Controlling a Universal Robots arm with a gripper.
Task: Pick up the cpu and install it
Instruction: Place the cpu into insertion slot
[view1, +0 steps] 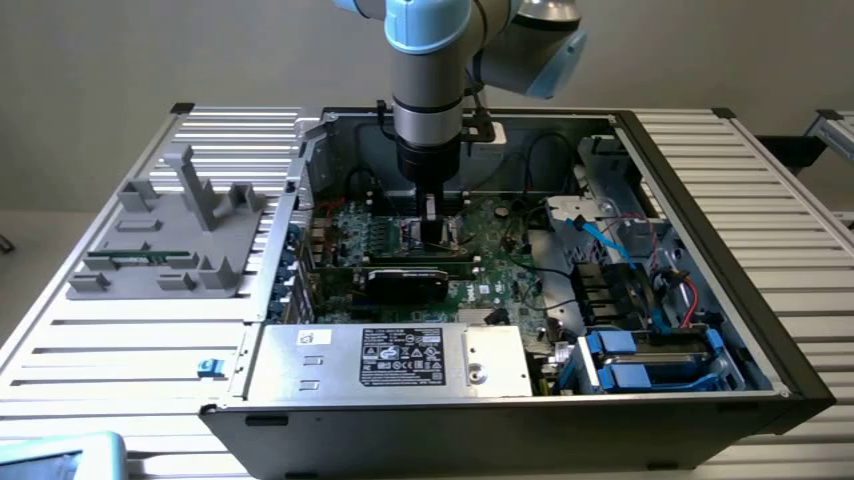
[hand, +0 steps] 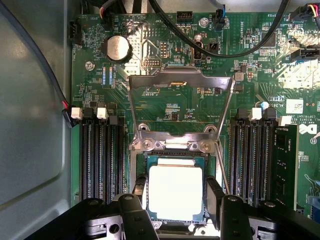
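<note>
- The pincer (hand: 176, 186) straddles the cpu (hand: 175, 200), flanking both edges; whether it grips, I cannot tell.
- The cpu lies at the socket (hand: 172, 153); a skewed seating could bend contacts.
- The raised bracket (hand: 180, 80) beyond could snag.

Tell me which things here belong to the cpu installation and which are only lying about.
Job: cpu; gripper, closed on it; socket; raised metal bracket.
Lying about: round battery; memory slots; silver box; grey holder.
</note>
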